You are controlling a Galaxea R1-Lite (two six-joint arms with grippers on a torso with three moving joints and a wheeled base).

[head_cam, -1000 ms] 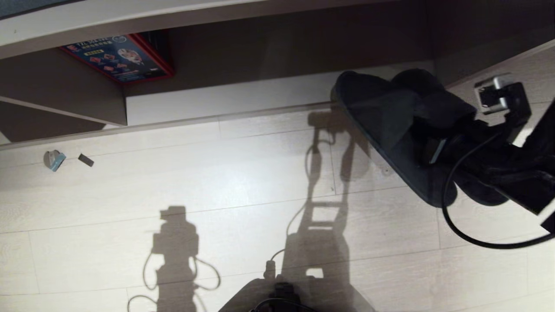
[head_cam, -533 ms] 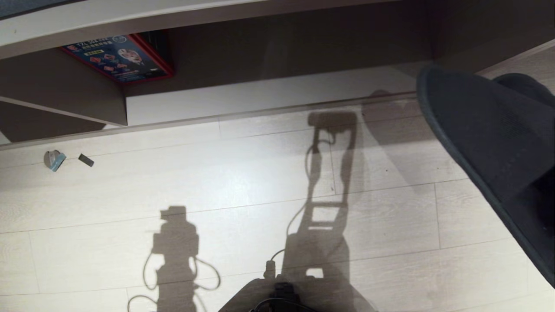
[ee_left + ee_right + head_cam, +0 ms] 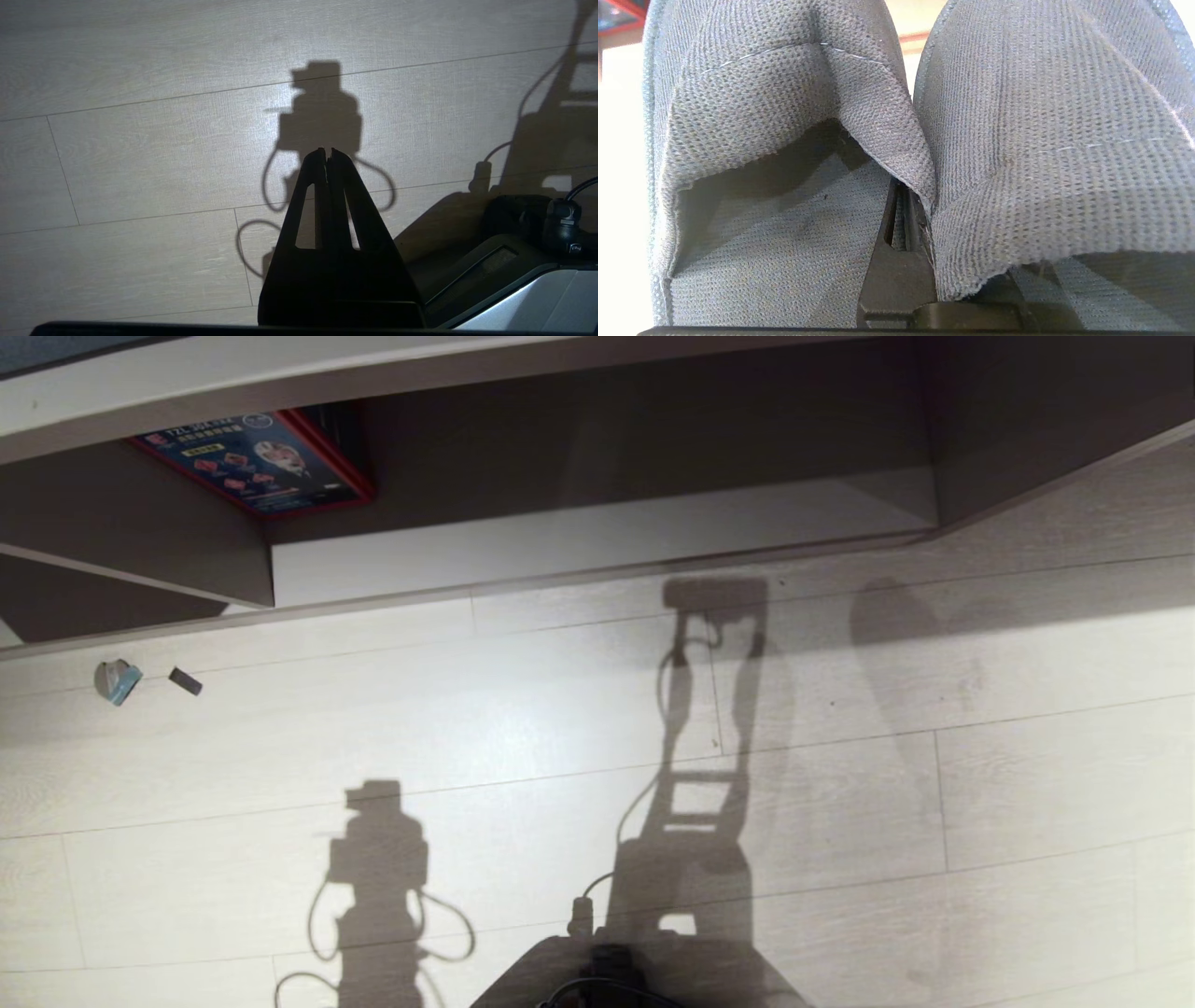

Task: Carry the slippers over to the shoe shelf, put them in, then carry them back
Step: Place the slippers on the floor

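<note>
Slippers lifted clear of the shelf, the carry back beginning (a judgement)

The floor (image 3: 560,728) runs up to the shelf (image 3: 597,537), whose opening shows no slippers along its front edge. The slippers (image 3: 1017,140) hang side by side, their inner strap edges pinched by the right gripper (image 3: 908,205); next comes setting them down. The left gripper (image 3: 327,156), pressed together, hovers idle over the floor.

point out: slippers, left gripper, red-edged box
slippers (image 3: 1031,140), right wrist view, on the woven strap of one slipper.
left gripper (image 3: 328,156), left wrist view, at the shut fingertips over the floor.
red-edged box (image 3: 250,462), head view, on its printed blue face.
</note>
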